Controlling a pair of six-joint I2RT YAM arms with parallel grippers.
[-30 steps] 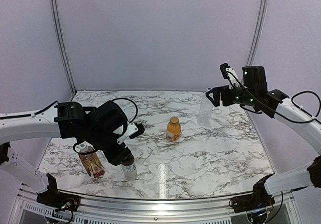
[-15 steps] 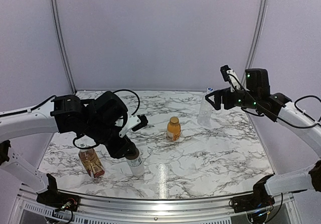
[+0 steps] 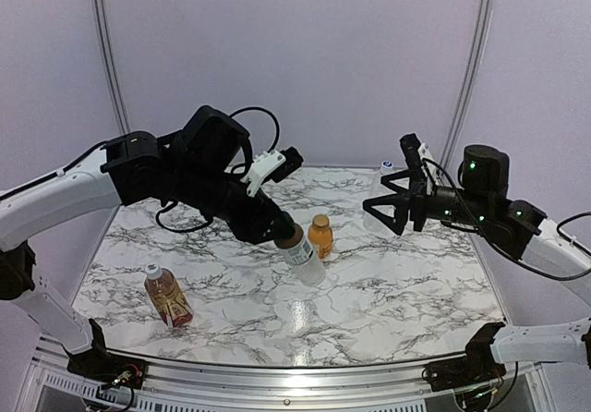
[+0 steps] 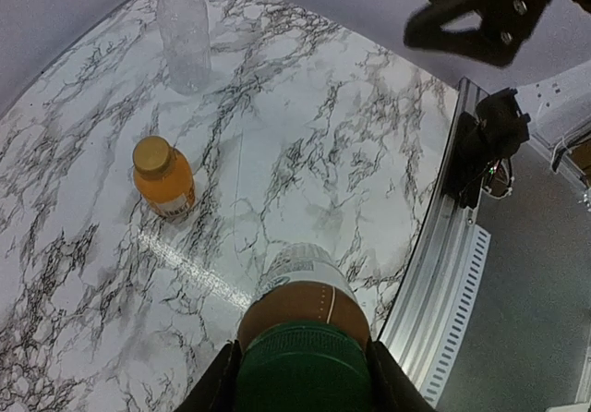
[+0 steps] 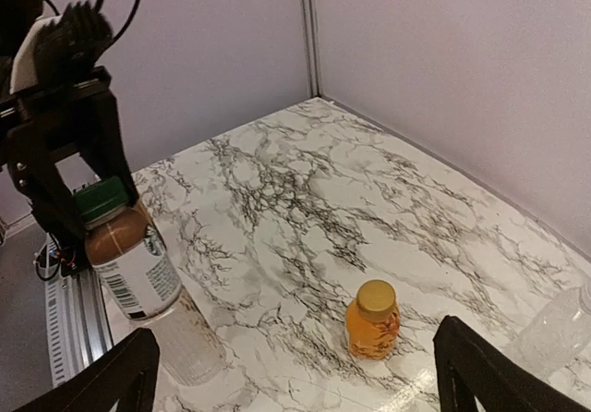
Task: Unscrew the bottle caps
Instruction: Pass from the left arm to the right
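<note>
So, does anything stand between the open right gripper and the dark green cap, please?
Nothing stands in the gap, but the left gripper clamps the dark green cap on both sides, leaving the right gripper little of it to grasp. The orange juice bottle sits lower, on the table.

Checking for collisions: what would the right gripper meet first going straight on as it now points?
Likely the left gripper or the bottle it holds, though depth is unclear.

The marble table (image 3: 397,292) before me carries three upright bottles, well apart: a tea bottle (image 3: 168,298) at my left front, a juice bottle (image 3: 319,237) mid-table, and a clear bottle (image 4: 183,33) at my right rear.
</note>
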